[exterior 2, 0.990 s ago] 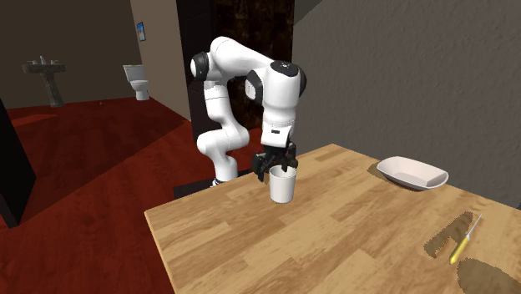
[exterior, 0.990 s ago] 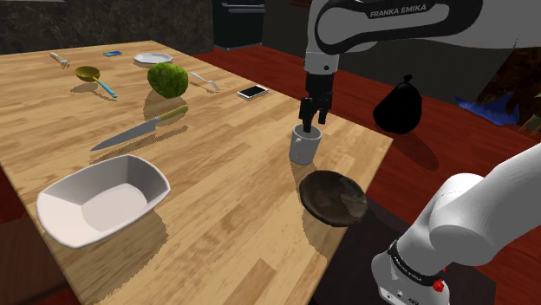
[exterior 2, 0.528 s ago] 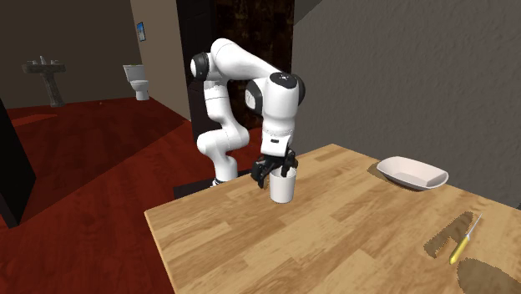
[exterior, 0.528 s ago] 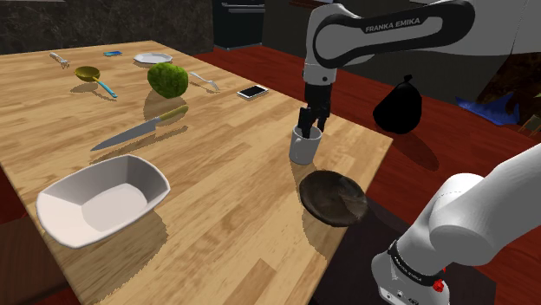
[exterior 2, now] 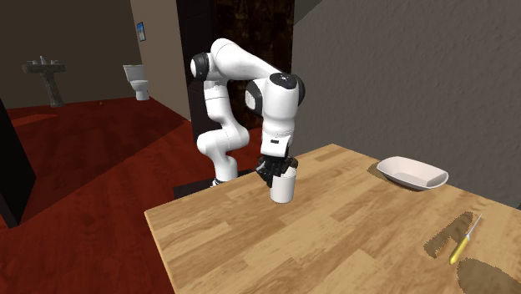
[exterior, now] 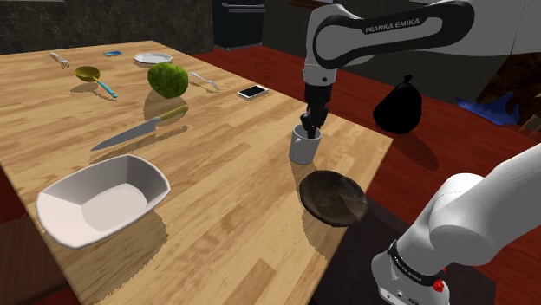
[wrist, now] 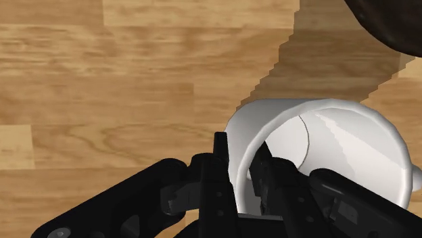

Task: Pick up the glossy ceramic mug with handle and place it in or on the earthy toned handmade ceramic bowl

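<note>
1. The light wooden plank table [exterior: 217, 225] carries every item noted below.
2. My white arm [exterior: 381, 30] reaches down over the table's edge region on the shoulder view's right.
3. A white rectangular dish [exterior: 156, 178] sits near the table's lower left corner in the shoulder view, well apart from my work.
4. The dark brown round bowl [exterior: 333, 197] lies flat at the table's edge nearest my stand.
5. A green rounded fruit [exterior: 167, 79] rests farther up the table, with a long knife [exterior: 139, 128] near it.
6. The glossy white mug [exterior: 303, 149] [exterior 2: 283, 190] [wrist: 338, 149] stands upright on the wood, near the bowl but not touching it.
7. My black two-finger pincer [exterior: 310, 130] [exterior 2: 280, 169] [wrist: 241, 159] is drawn narrow on the mug's rim: one finger inside the cup, one outside, the wall clasped between them.
</note>
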`<state>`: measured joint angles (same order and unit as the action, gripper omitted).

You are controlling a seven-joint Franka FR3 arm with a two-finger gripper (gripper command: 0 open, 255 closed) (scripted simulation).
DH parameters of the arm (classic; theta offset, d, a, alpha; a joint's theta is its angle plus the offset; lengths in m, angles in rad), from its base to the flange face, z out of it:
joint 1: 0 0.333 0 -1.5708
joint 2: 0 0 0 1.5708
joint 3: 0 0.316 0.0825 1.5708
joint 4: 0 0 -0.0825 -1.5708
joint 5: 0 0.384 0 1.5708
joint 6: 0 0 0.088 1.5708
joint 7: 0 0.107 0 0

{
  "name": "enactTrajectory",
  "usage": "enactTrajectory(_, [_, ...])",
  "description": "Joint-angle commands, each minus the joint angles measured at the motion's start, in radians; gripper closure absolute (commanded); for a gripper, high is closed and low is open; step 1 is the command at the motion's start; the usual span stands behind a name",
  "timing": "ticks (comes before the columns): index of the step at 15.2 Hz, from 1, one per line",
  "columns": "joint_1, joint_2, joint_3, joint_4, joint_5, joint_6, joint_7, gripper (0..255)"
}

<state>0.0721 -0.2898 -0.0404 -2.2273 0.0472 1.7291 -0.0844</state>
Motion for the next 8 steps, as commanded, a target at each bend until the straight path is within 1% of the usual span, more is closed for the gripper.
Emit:
enactTrajectory(1, [0.0,0.0,0.0,0.0,0.0,0.0,0.0,255])
enactTrajectory(7, [0.0,0.0,0.0,0.0,0.0,0.0,0.0,255])
enactTrajectory(8, [0.0,-0.003,0.0,0.011,0.0,-0.014,0.001,255])
